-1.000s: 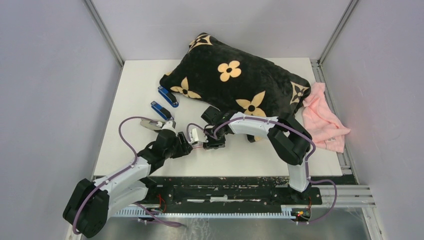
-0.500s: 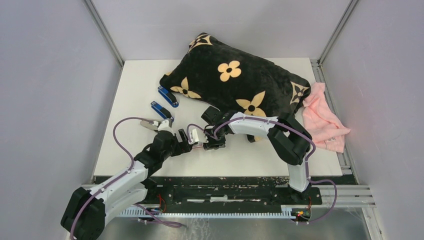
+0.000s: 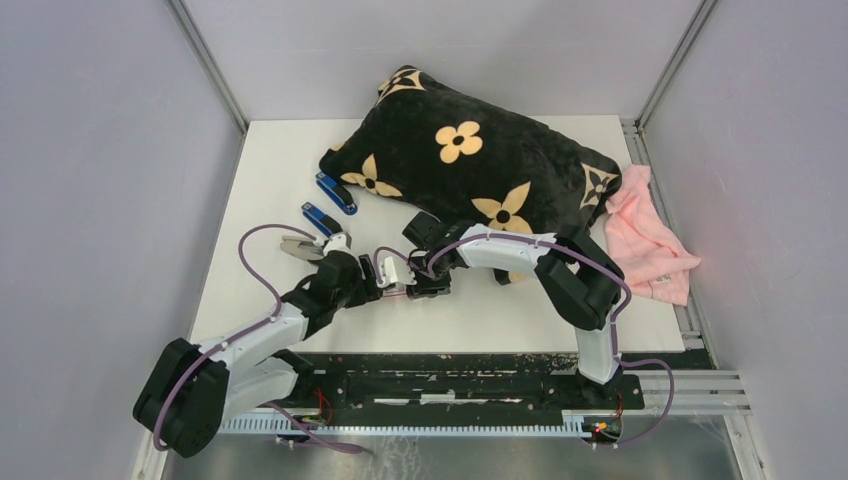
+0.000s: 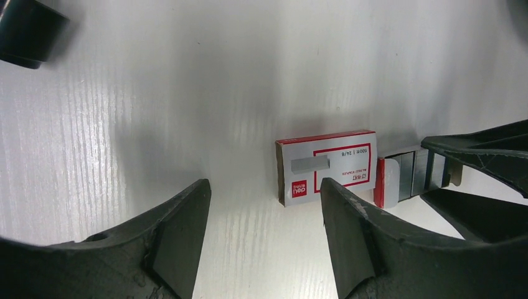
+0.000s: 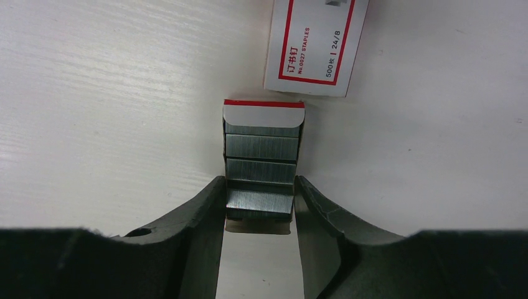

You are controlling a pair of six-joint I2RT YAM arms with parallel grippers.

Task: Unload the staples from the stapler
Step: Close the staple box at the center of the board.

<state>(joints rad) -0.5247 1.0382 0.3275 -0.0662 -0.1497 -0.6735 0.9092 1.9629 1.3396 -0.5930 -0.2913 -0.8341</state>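
Lying in stepped silvery strips, the staples (image 5: pixel 260 163) fill a small open tray (image 5: pixel 264 114) of white card with a red end, which rests flat on the white desk (image 3: pixel 270 170), near the middle of its front half. The right pincer (image 5: pixel 260 182) pinches the near end of this tray, one dark finger pressed against each long side. Just beyond the tray's red end lies a flat white-and-red box (image 5: pixel 314 47) with printed lettering; a grey strip shows on its face, though whether that is printed or loose I cannot tell. The left pincer (image 4: pixel 264 187) faces the box from the other side with its fingers spread wide and nothing between them, only bare desk, and the box sits just past their tips. Farther back on the left part of the desk lies one blue stapler (image 3: pixel 337 193), and a second blue stapler (image 3: pixel 323 220) lies near it, closer to the arms, both beside the near left edge of a big black pillow (image 3: pixel 470 160) patterned with tan flowers. The pillow covers much of the far half of the desk. A crumpled pink cloth (image 3: pixel 650 235) lies at the right edge, next to the pillow's right corner.
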